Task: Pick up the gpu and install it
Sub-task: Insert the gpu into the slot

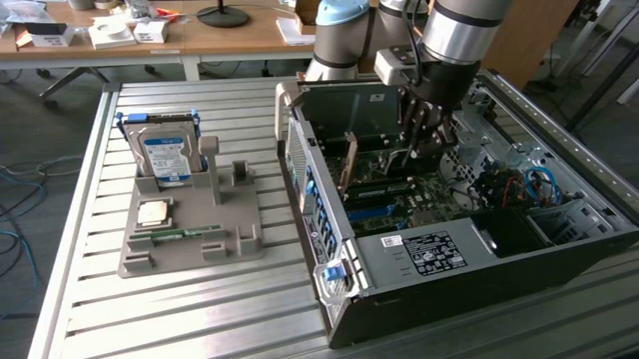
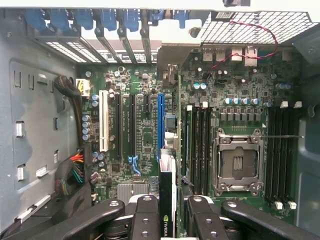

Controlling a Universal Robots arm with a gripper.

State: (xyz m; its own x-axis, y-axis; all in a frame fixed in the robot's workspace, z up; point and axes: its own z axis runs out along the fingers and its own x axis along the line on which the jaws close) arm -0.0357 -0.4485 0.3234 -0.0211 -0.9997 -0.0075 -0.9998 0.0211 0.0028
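Observation:
My gripper reaches down into the open computer case, over the motherboard. It is shut on the gpu, which the wrist view shows edge-on as a thin dark card between the two black fingers, with a green logo on its near edge. The card hangs upright above the motherboard, just beside the long blue expansion slot. Its far end points toward the rear slot openings with blue latches. Whether the card touches a slot is hidden.
A grey fixture tray on the slatted metal table holds an upright silver hard drive, a processor chip and a green memory stick. Inside the case are the empty processor socket, memory slots and cable bundles.

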